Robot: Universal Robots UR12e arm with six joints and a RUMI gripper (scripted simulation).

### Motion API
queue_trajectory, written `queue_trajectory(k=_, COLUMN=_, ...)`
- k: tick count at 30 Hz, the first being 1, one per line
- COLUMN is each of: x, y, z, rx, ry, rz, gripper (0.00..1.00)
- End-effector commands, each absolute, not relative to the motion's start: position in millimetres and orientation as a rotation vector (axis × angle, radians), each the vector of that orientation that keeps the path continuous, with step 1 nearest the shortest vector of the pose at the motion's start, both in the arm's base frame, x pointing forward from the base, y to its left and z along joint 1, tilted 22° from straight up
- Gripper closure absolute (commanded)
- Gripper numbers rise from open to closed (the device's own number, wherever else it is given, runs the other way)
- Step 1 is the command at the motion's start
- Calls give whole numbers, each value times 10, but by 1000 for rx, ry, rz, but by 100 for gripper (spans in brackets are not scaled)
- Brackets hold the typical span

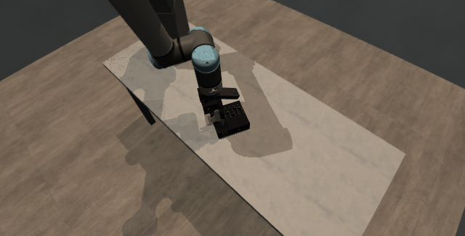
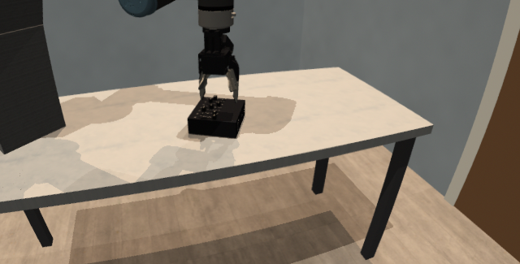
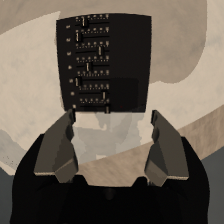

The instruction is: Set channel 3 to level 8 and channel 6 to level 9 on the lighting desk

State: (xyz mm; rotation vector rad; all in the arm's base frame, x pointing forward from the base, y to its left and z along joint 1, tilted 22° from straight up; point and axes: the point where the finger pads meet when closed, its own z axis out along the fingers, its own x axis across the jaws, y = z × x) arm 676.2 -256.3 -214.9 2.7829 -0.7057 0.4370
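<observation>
The end effector (image 1: 215, 117) (image 2: 218, 95) (image 3: 113, 110) is spread open, nothing gripped. The desk (image 1: 234, 121) (image 2: 215, 127) (image 3: 131, 55) can be seen on the tabletop (image 1: 327, 163) (image 2: 325, 106) (image 3: 30, 55), just beyond the fingertips in the wrist view, fader rows running crosswise. Which channel is meant next can't be told, but a lineup over one knob is probably needed.

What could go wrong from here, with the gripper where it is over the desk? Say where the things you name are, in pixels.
The gripper (image 1: 214, 118) (image 2: 218, 97) (image 3: 113, 110) is open, its fingertips spread just above the lighting desk (image 1: 236, 126) (image 2: 213, 127) (image 3: 131, 50). Lowering it like this might scrape the desk's housing. The fader knobs stand in closely spaced rows, so a slightly misplaced fingertip could nudge a neighbouring fader that should stay put.
</observation>
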Motion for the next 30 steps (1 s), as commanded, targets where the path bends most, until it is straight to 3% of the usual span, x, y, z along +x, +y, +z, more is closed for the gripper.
queue_trajectory(k=1, x=6746, y=-2531, z=-2123, rx=2784, ry=-704, rz=435, gripper=0)
queue_trajectory(k=30, x=6562, y=-2290, z=-1370, rx=2784, ry=-704, rz=435, gripper=0)
